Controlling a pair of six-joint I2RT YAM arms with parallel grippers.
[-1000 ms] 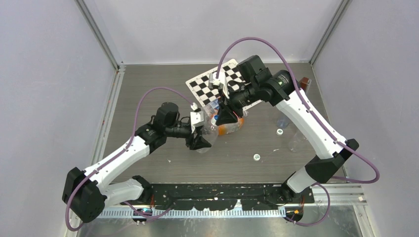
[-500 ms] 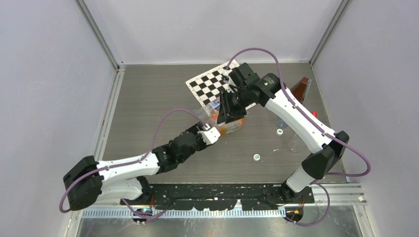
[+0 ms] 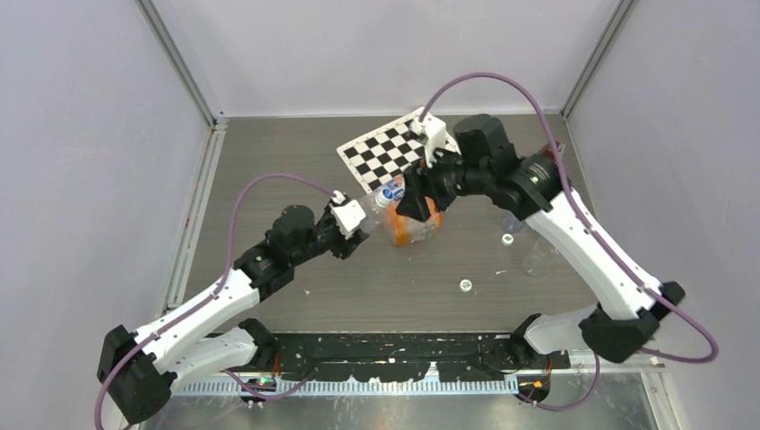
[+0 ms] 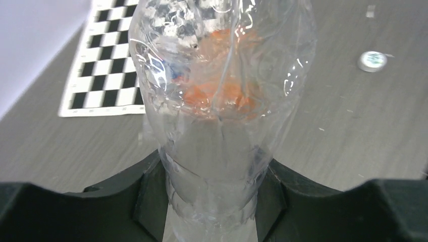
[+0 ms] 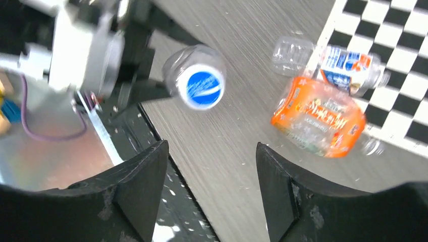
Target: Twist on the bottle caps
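Note:
My left gripper (image 3: pixel 351 238) is shut on the lower part of a crumpled clear bottle (image 4: pixel 222 60), which fills the left wrist view between the dark fingers (image 4: pixel 146 196). In the right wrist view that bottle shows end-on, with a white-rimmed cap with a blue printed top (image 5: pixel 201 86) on it. My right gripper (image 5: pixel 212 191) is open and empty, hanging above the table beside that cap. Two loose white caps (image 3: pixel 507 239) (image 3: pixel 465 285) lie on the table to the right. One cap shows in the left wrist view (image 4: pixel 372 60).
An orange-labelled bottle (image 3: pixel 414 226) lies just right of the held bottle. A blue-labelled bottle (image 5: pixel 348 65) lies by the checkerboard sheet (image 3: pixel 381 148). More clear bottles (image 3: pixel 536 258) lie under the right arm.
The left arm has swung about with the clear bottle and now holds it left of the orange bottle. The right gripper has drawn back from the bottle's top and hangs open.

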